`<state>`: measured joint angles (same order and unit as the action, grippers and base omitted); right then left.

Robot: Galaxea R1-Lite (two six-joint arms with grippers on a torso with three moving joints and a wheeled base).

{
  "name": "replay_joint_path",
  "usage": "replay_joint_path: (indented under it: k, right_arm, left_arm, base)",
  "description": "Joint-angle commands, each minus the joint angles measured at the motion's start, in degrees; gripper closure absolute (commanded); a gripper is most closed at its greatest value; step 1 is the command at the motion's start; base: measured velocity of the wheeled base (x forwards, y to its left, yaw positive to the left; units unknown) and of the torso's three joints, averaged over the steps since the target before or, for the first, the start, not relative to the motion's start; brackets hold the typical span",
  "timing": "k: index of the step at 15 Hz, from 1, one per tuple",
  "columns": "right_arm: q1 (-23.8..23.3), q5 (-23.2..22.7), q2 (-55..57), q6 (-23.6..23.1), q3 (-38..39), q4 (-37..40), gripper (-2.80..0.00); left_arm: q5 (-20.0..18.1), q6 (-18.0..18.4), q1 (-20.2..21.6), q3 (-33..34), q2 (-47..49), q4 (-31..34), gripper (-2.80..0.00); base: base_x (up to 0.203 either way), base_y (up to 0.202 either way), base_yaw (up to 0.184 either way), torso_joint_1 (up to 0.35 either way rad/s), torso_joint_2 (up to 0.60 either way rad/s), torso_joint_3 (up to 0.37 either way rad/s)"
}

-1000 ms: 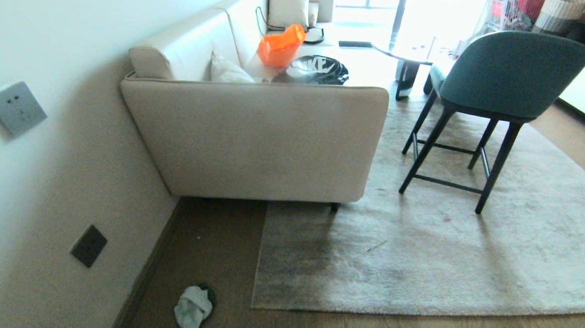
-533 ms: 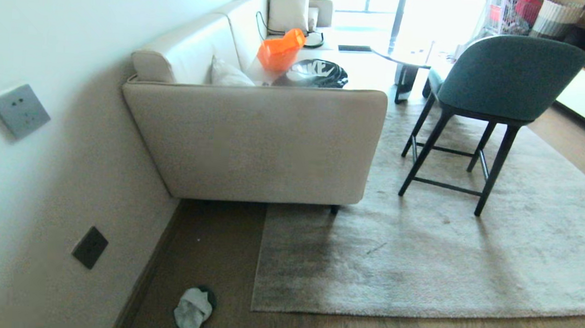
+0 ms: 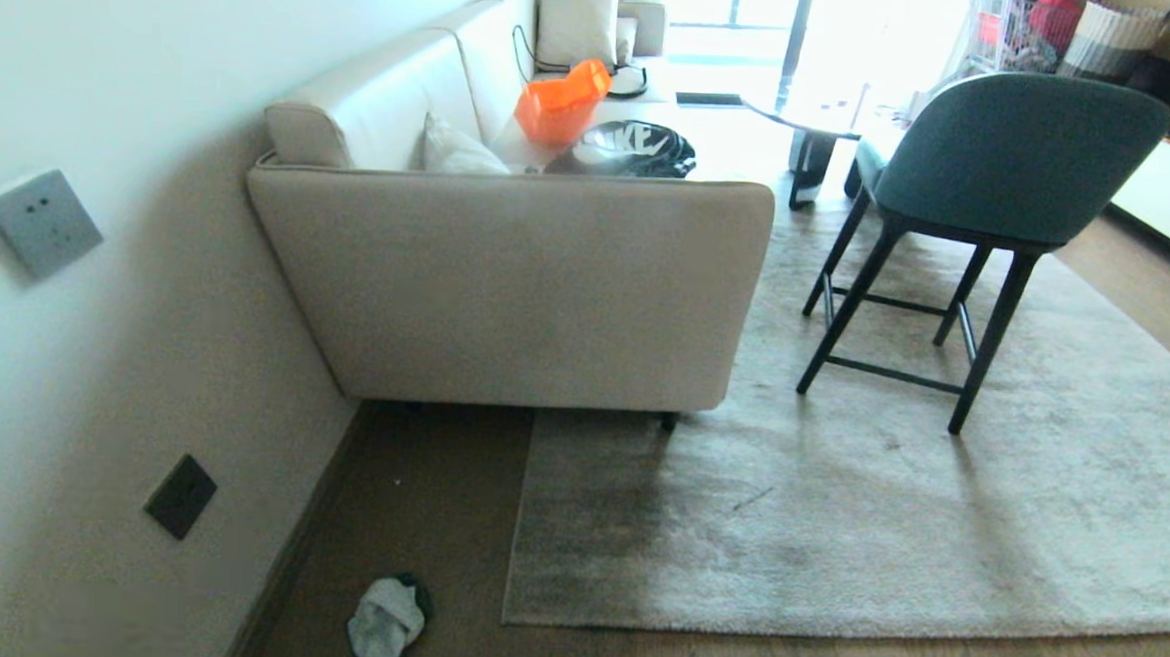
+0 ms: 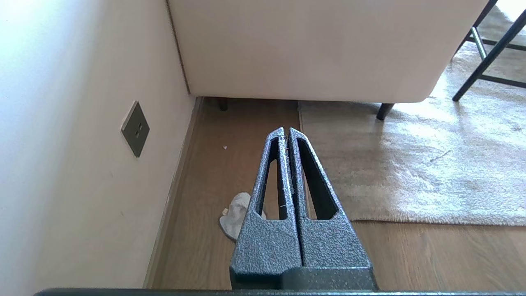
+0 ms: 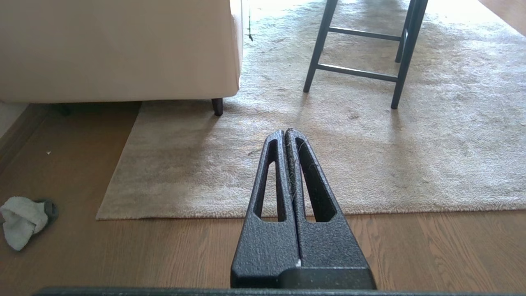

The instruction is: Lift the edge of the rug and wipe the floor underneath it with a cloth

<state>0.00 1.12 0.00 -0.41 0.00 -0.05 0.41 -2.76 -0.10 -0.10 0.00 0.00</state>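
The pale grey-beige plush rug lies flat, and its rug edge (image 3: 830,627) runs along the near side to a corner (image 3: 508,617) beside the sofa. Dark brown floor (image 3: 416,500) shows between rug and wall. The cloth (image 3: 385,622), a small crumpled whitish rag, lies on the boards near the skirting, left of the rug corner. The cloth (image 4: 236,213) sits partly behind my left gripper (image 4: 286,130), which is shut and empty above the floor. My right gripper (image 5: 285,132) is shut and empty above the rug edge (image 5: 230,213), with the cloth (image 5: 20,220) far off to its side.
A beige sofa (image 3: 507,284) stands on the rug's far left part against the wall (image 3: 94,343). A teal chair (image 3: 1004,160) with thin black legs stands on the rug to the right. Wall sockets (image 3: 179,493) sit low on the wall.
The whole head view has shifted slightly downward, so the camera moved. The cloth, rug and both grippers have kept still.
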Motion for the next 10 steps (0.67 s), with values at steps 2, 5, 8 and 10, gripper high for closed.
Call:
replay_joint_path:
  k: [2,5,8,10]
  right_arm:
    - [0.0,0.0,0.1,0.0,0.0,0.0,0.0]
    - [0.0,0.0,0.1,0.0,0.0,0.0,0.0]
    - [0.0,0.0,0.1,0.0,0.0,0.0,0.0]
    - [0.0,0.0,0.1,-0.1,0.0,0.0,0.0]
  left_arm:
    - [0.0,-0.1,0.0,0.0,0.0,0.0,0.0]
    - [0.0,-0.1,0.0,0.0,0.0,0.0,0.0]
    - [0.0,-0.1,0.0,0.0,0.0,0.0,0.0]
    - [0.0,-0.1,0.0,0.0,0.0,0.0,0.0]
  base:
    - [0.0,0.0,0.0,0.0,0.0,0.0]
    - [0.0,0.0,0.0,0.0,0.0,0.0]
    - [0.0,0.0,0.0,0.0,0.0,0.0]
    - [0.0,0.0,0.0,0.0,0.0,0.0]
